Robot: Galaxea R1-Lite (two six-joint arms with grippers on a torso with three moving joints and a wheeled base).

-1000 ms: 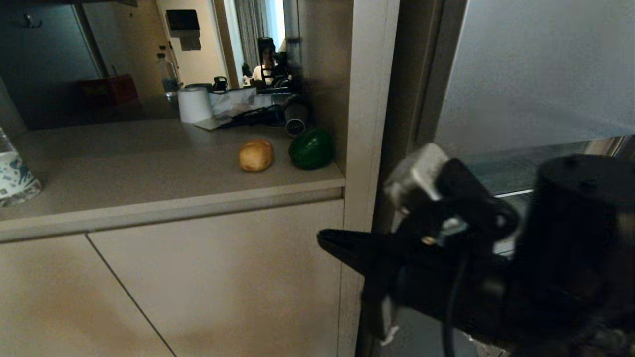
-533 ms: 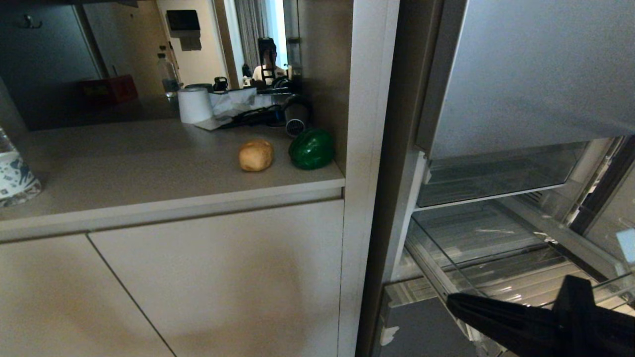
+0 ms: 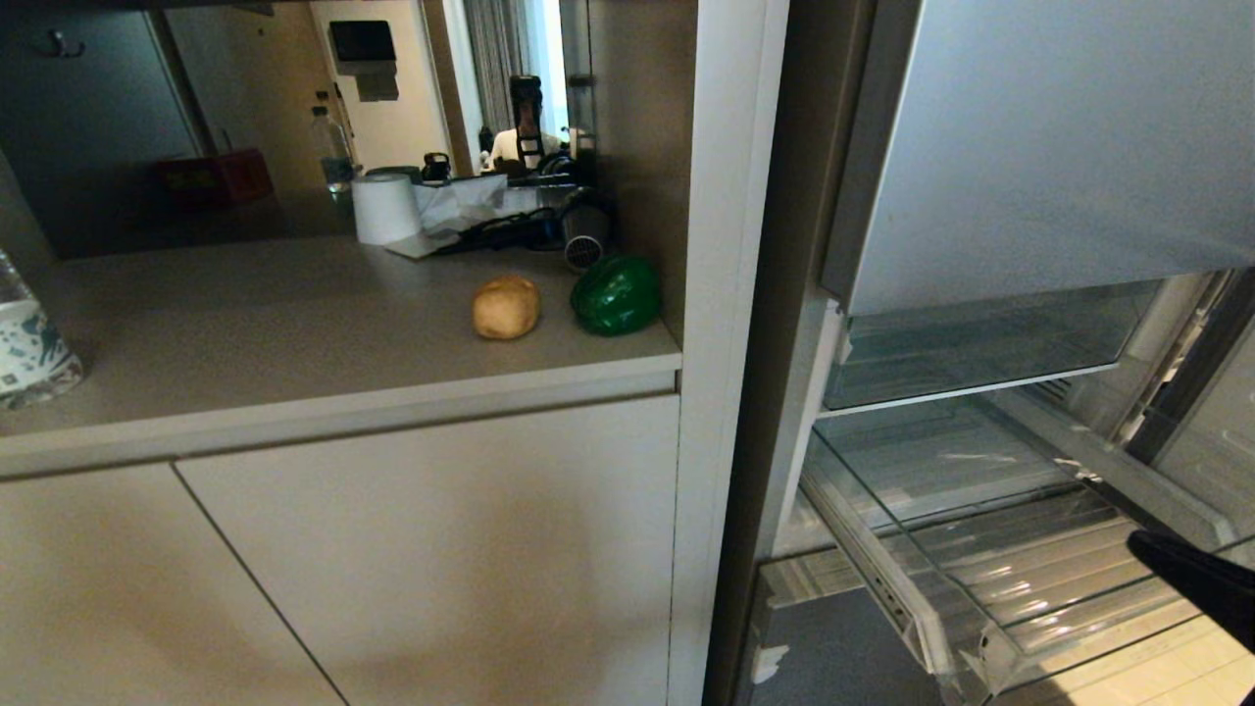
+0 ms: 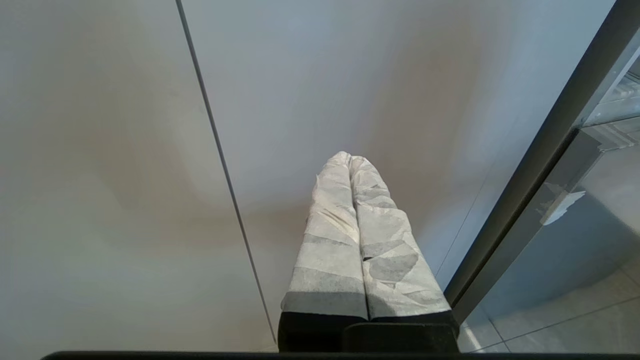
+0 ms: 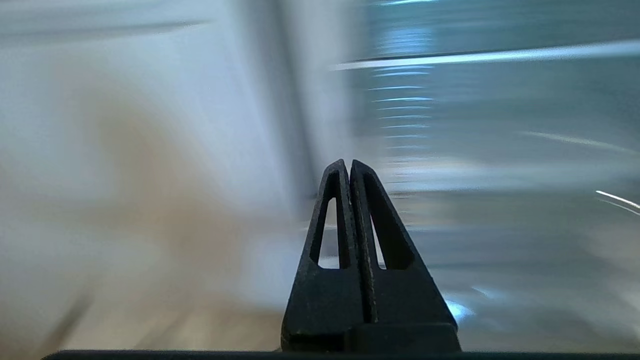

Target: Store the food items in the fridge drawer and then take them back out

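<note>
Head view: green pepper (image 3: 616,294) and potato (image 3: 506,306) sit on the beige counter (image 3: 245,324) beside the pulled-out fridge drawer (image 3: 980,549). Right gripper (image 5: 349,165) and left gripper (image 4: 350,159) both have fingers pressed together, holding nothing.

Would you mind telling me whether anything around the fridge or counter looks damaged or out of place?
The fridge drawer stands pulled out and empty, with torn white tape scraps on the blue-grey panel below it. The green pepper and tan lump sit undisturbed on the counter.
</note>
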